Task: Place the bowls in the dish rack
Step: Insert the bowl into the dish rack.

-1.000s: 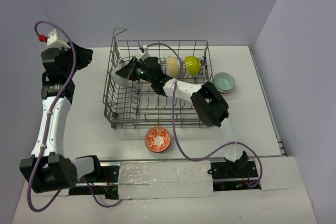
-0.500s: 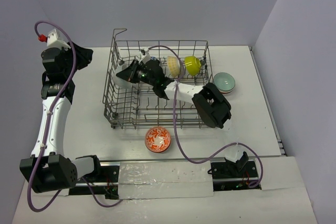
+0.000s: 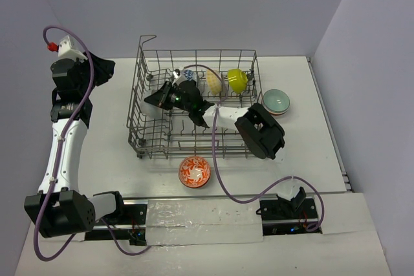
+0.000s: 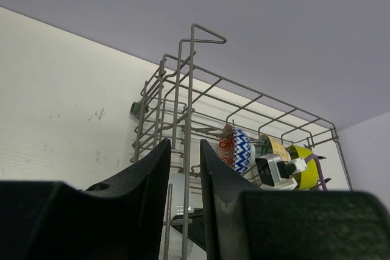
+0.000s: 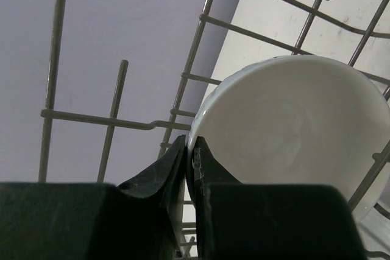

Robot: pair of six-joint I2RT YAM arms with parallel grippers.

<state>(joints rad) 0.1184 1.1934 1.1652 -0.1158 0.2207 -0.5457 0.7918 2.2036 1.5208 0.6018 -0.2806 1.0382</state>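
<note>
The dish rack (image 3: 194, 135) stands mid-table. My right gripper (image 3: 157, 100) reaches into its left end, shut on the rim of a white bowl (image 3: 149, 110). In the right wrist view that bowl (image 5: 286, 126) stands on edge among the rack wires (image 5: 109, 120), its rim pinched in the gripper (image 5: 189, 144). A blue-white bowl (image 3: 188, 74), a pale yellow bowl (image 3: 214, 83) and a lime bowl (image 3: 237, 81) stand along the back row. My left gripper (image 3: 107, 67) hovers left of the rack, its jaws (image 4: 184, 150) slightly apart and empty.
A red-white bowl (image 3: 195, 172) sits on the table in front of the rack. A grey-green bowl (image 3: 277, 101) rests on another bowl just right of the rack. The rack's raised corner loop (image 4: 207, 31) faces the left wrist camera.
My right gripper has carried the white bowl a little toward the near side at the rack's left end, uncovering the blue-white bowl behind it. The left arm has not moved.
</note>
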